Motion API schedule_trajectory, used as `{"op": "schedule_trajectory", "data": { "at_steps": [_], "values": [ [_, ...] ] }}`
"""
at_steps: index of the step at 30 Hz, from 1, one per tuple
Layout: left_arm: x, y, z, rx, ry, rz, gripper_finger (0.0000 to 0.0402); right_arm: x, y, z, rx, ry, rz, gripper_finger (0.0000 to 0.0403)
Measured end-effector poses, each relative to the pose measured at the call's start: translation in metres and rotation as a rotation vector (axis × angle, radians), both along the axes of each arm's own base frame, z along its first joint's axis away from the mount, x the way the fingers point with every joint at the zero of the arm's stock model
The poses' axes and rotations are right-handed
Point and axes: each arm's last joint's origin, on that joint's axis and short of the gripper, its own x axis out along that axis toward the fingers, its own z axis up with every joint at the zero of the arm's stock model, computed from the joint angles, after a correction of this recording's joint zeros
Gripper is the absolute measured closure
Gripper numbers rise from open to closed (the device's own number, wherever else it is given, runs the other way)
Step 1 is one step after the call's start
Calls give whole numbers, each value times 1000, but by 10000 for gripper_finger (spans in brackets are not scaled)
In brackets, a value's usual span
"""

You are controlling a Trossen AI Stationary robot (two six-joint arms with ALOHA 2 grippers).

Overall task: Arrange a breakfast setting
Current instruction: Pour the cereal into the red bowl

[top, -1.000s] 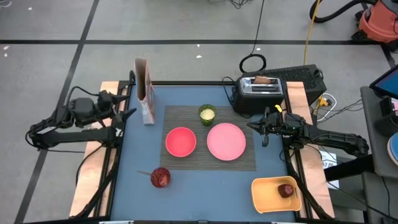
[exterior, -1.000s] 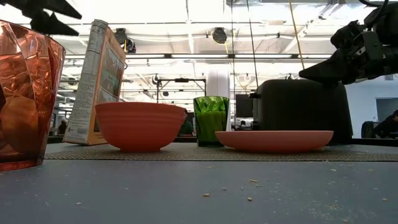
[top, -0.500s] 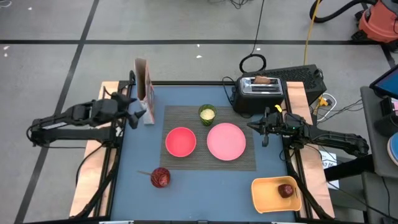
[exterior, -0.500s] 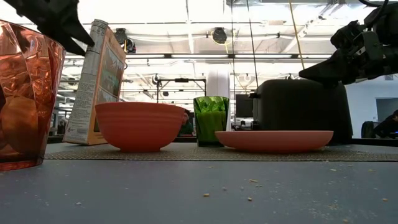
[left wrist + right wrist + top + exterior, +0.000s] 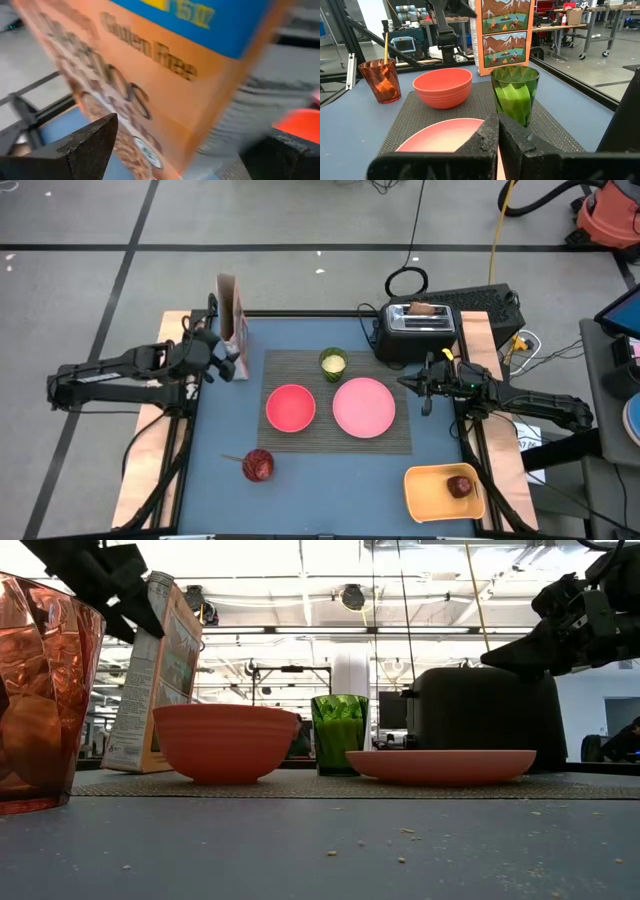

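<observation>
The Cheerios cereal box [image 5: 232, 328] stands upright on its base at the table's far left, beside the dark striped placemat [image 5: 300, 365]. My left gripper [image 5: 226, 362] is open at the box's near edge, high up on it in the low view [image 5: 128, 602]. In the left wrist view its fingers [image 5: 90, 145] stand on either side of the box [image 5: 165, 75], and no touch shows. The pink-red bowl [image 5: 290, 407] and pink plate [image 5: 363, 407] rest on the mat. My right gripper [image 5: 427, 395] is shut and empty, hovering by the plate's right rim.
A green cup [image 5: 333, 362] stands on the mat's far edge. The black toaster [image 5: 415, 335] holds brown toast [image 5: 422, 308]. A red tumbler [image 5: 258, 465] with the wooden-handled spoon [image 5: 232, 459] stands near the front. An orange tray [image 5: 430, 498] holds the apple [image 5: 460, 485].
My left gripper has reached out from the table's left edge toward the cereal box and come down beside its upper part, with the fingers now around the box. The box has not moved.
</observation>
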Motion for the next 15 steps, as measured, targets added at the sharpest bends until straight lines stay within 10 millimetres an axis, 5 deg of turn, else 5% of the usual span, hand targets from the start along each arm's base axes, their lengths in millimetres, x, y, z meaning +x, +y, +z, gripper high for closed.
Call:
{"op": "schedule_trajectory", "data": {
  "at_steps": [15],
  "values": [
    [3,2,0,35,20,24,23,0,0,0,0,0,0,402]
  ]
}}
